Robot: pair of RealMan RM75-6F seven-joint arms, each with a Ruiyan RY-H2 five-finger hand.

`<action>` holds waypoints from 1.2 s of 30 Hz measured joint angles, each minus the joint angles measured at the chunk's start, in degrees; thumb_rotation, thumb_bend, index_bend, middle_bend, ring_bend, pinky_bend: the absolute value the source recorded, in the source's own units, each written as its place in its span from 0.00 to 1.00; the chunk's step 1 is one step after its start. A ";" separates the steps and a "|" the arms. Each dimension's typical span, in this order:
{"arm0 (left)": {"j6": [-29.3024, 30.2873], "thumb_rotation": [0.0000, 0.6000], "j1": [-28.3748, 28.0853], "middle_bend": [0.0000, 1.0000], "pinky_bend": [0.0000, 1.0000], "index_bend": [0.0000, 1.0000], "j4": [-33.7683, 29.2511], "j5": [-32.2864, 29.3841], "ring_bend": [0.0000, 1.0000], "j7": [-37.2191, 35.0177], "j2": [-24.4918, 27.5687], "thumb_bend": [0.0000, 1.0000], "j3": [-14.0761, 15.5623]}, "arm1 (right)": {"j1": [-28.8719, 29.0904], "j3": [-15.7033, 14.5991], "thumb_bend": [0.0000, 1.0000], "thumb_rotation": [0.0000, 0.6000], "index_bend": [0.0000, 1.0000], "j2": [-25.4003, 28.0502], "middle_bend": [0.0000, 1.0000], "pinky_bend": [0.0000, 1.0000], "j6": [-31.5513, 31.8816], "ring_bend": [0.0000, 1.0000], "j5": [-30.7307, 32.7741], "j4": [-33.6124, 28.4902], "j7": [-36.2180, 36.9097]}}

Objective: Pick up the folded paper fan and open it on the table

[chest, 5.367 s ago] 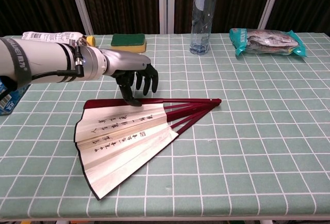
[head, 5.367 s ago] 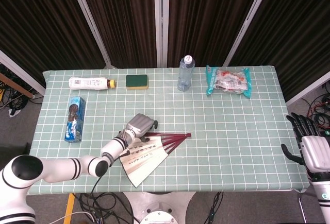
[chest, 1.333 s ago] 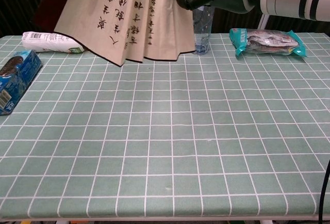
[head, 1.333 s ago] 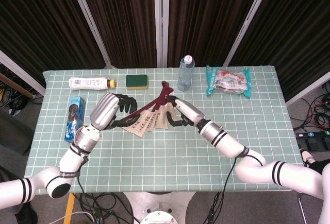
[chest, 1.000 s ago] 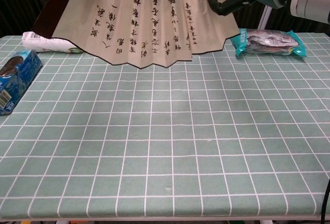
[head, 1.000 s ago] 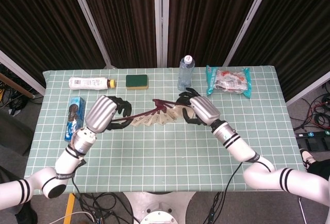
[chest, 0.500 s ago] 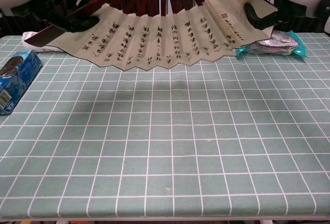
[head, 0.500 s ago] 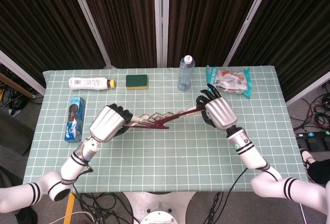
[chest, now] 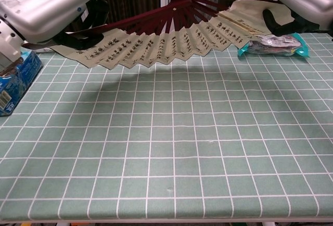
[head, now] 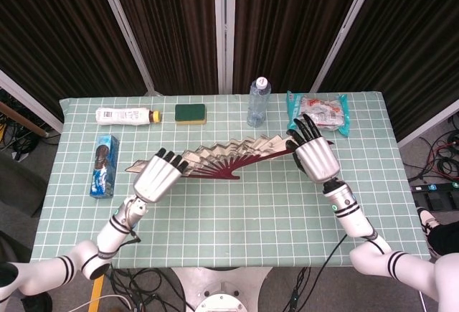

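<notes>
Above the green checked table (chest: 171,148) my left hand (head: 158,176) and right hand (head: 315,156) each grip an end of the spread paper fan (chest: 171,41), held off the cloth.

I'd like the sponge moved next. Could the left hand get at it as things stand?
Probably not yet. The left hand holds one end of the spread paper fan, with the right hand at the other. The green sponge lies uncovered beyond the fan, so the way would be free once the fan is released.
</notes>
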 measured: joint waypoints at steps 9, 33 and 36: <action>0.36 1.00 0.44 0.65 0.68 0.62 1.97 0.99 0.66 7.25 -3.11 0.37 0.94 | -2.61 -0.67 0.63 1.00 0.46 -5.44 0.26 0.00 3.85 0.04 -2.22 7.88 -0.71; -10.62 1.00 2.18 0.41 0.55 0.22 -13.20 -9.35 0.44 21.91 -3.18 0.00 1.29 | -10.80 -1.21 0.59 1.00 0.24 -5.84 0.14 0.00 4.36 0.00 1.31 1.77 -12.14; -13.51 1.00 2.13 0.30 0.48 0.15 -16.12 -13.69 0.31 22.65 -2.77 0.00 0.80 | -11.39 -1.41 0.50 1.00 0.17 -4.71 0.11 0.00 2.15 0.00 2.64 -0.48 -12.82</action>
